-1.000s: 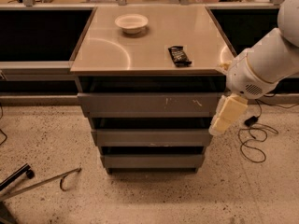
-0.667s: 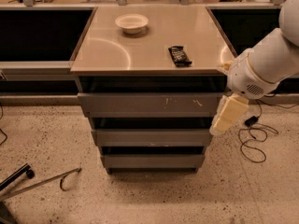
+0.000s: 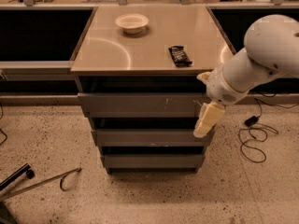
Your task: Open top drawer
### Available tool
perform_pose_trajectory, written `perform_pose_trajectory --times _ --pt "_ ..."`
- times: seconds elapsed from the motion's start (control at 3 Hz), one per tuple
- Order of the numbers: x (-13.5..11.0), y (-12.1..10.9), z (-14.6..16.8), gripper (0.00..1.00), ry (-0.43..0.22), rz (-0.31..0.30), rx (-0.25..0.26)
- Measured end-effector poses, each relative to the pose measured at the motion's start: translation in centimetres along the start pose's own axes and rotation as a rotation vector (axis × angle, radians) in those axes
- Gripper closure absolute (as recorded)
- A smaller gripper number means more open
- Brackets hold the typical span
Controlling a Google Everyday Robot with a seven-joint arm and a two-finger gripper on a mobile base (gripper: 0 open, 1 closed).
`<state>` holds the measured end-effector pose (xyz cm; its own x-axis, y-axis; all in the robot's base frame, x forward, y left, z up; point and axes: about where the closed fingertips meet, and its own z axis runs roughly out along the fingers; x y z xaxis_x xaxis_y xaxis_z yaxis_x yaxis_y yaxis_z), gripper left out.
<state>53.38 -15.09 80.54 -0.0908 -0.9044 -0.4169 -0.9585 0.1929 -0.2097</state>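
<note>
Camera view showed the end effector (image 3: 205, 120) near 4 o'clock of the picture's centre, hanging downward from a white arm (image 3: 261, 55) that entered from 3 o'clock. It lay in front of the right end of the top drawer (image 3: 140, 105), and its tip reached down over the second drawer front (image 3: 149, 137). Whether it touched either front could not be told, but it was fully open. The top drawer sat directly under the table (image 3: 117, 55), with small white scratches right of its middle and a dark gap above its front. On the table, a pale bowl (image 3: 132, 22) stood toward 12 o'clock and a dark flat packet (image 3: 180, 56) lay toward 1 o'clock. A black cable (image 3: 254, 139) curled on the speckled floor at 4 o'clock.
</note>
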Motion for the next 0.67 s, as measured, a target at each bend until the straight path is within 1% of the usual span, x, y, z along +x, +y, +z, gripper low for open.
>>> perform_pose_trajectory --times 0.33,0.67 --pt "-0.3 -1.6 4.2 0.00 -0.048 -0.039 -0.021" --pt "0.1 -3.3 7.8 0.00 -0.107 -0.044 -0.029"
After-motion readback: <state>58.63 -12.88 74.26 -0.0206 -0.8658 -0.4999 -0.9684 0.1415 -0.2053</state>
